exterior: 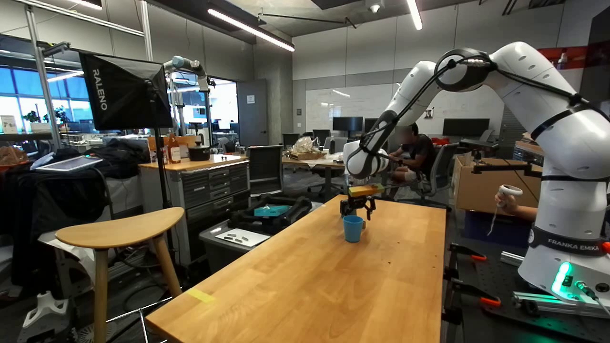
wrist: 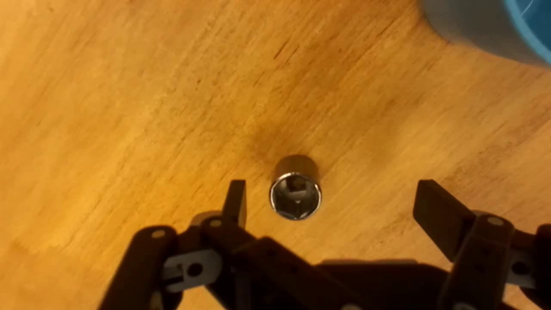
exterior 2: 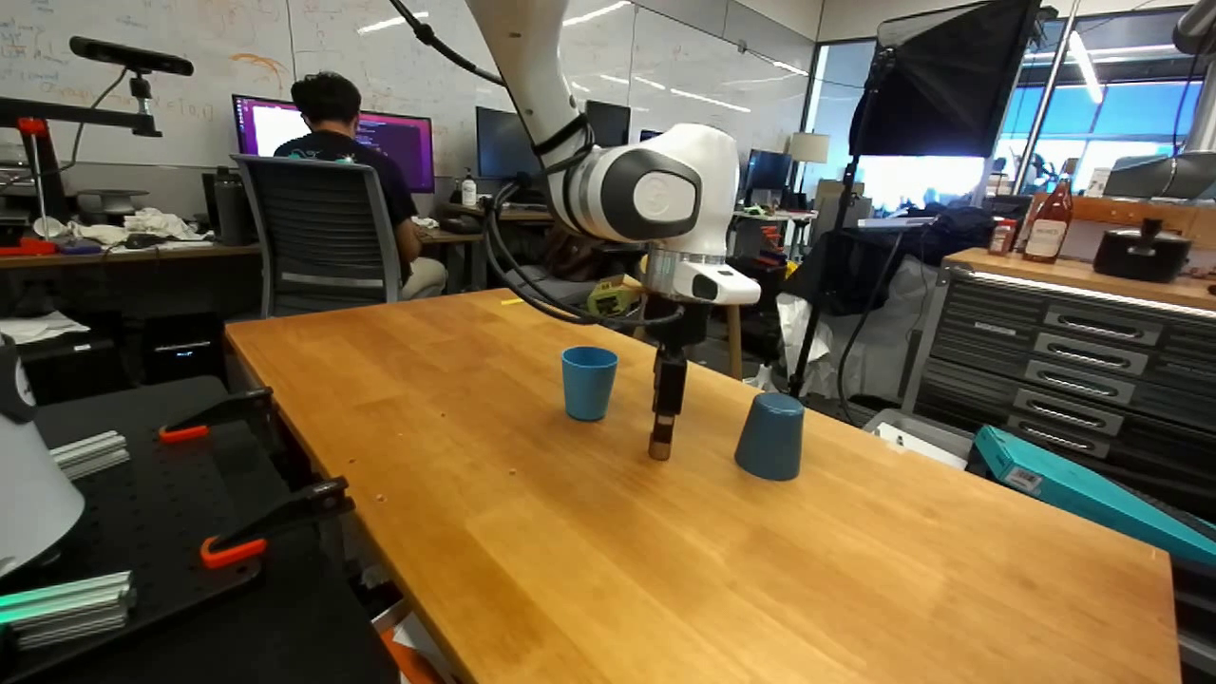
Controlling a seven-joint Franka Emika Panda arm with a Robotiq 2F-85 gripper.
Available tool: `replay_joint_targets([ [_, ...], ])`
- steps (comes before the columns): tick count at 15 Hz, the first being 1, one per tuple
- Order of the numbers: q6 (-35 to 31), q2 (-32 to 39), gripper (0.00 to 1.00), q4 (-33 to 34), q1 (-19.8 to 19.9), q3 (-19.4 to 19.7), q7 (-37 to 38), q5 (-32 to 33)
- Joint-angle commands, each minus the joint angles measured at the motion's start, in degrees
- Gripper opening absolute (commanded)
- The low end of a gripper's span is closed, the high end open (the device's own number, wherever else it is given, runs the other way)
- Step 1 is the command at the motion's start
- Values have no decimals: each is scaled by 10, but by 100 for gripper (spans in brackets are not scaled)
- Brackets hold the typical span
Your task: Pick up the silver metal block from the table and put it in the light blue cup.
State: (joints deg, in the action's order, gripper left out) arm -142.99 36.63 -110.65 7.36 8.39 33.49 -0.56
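The silver metal block (wrist: 295,189) is a small hollow socket standing upright on the wooden table (exterior: 305,290). My gripper (wrist: 331,189) is open, pointing down, with the block between its fingers, nearer the left finger in the wrist view and touching neither. In an exterior view the block (exterior 2: 659,446) shows right below the fingertips (exterior 2: 667,407); in an exterior view the block (exterior: 364,224) is partly hidden behind the cup, below the gripper (exterior: 357,212). The light blue cup (exterior 2: 589,382) stands upright close by and also shows here (exterior: 353,229); the wrist view cuts it off (wrist: 486,30).
A darker blue cup (exterior 2: 770,437) stands upside down on the table, on the gripper's other side from the light blue cup. Clamps (exterior 2: 237,551) grip the table edge by the robot base. A wooden stool (exterior: 121,227) stands beyond the opposite edge.
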Motion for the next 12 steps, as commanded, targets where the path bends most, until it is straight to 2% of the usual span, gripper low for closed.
replay_joint_targets([
  [1, 0, 32, 92, 30, -18, 24, 5, -20],
  [2, 1, 36, 74, 32, -19, 27, 7, -18],
  [8, -5, 45, 27, 34, -16, 32, 4, -25],
  [10, 3, 45, 15, 36, -13, 29, 1, -31],
  [12, 22, 37, 19, 35, -7, 22, -10, -40],
])
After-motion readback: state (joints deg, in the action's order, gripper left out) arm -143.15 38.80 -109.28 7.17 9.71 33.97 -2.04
